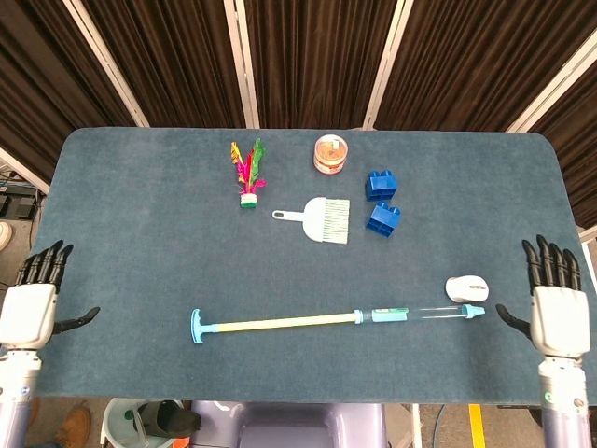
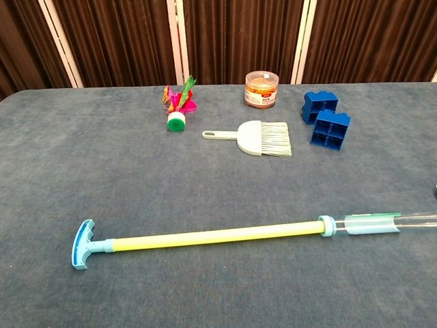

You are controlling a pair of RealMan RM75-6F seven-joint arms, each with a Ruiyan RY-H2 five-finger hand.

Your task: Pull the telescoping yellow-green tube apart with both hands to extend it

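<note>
The telescoping tube (image 1: 280,323) (image 2: 212,236) lies stretched out along the near part of the table. It has a blue T-handle (image 1: 197,328) (image 2: 81,244) at its left end, a yellow-green shaft, and a clear section with a teal collar (image 1: 390,315) (image 2: 369,223) at its right end. My left hand (image 1: 33,301) hovers off the table's left edge, fingers spread, holding nothing. Off the right edge, my right hand (image 1: 554,306) is likewise spread and empty. Neither hand touches the tube. The chest view shows no hands.
A white computer mouse (image 1: 466,287) sits just behind the tube's right tip. Further back are a white brush (image 1: 319,219) (image 2: 256,138), two blue blocks (image 1: 381,200) (image 2: 326,119), an orange-lidded jar (image 1: 329,154) (image 2: 262,89) and a feathered shuttlecock (image 1: 248,170) (image 2: 179,102).
</note>
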